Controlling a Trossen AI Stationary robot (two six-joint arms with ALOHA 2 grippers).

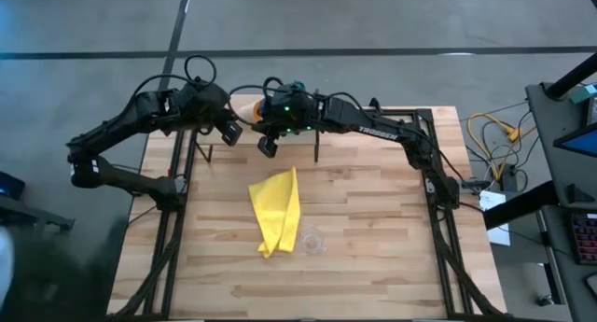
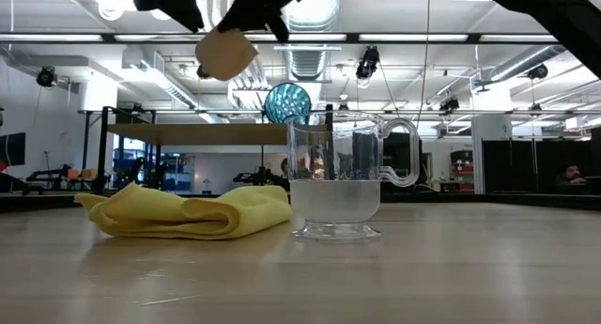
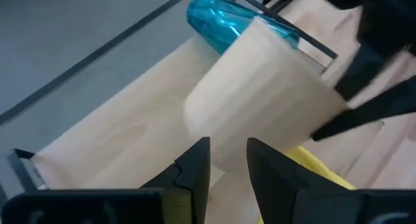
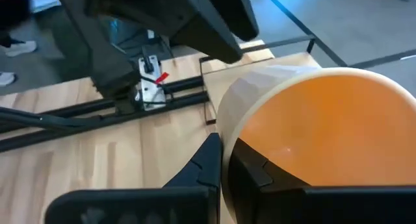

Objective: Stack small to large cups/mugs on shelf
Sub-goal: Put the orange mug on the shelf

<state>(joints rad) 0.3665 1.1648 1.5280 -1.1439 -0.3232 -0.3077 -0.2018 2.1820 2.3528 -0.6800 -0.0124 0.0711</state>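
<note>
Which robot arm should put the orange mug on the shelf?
The right one, probably. Its claw already pinches the orange mug's rim, up above the shelf. The left claw only hovers beside the mug.

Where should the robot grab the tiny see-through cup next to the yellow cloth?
Probably by the rim, coming straight down from above. The clear cup stands upright, mouth open, so one finger can go inside the wall and one outside. Pick a stretch of rim clear of the handle, which sticks out on the side away from the yellow cloth.
</note>
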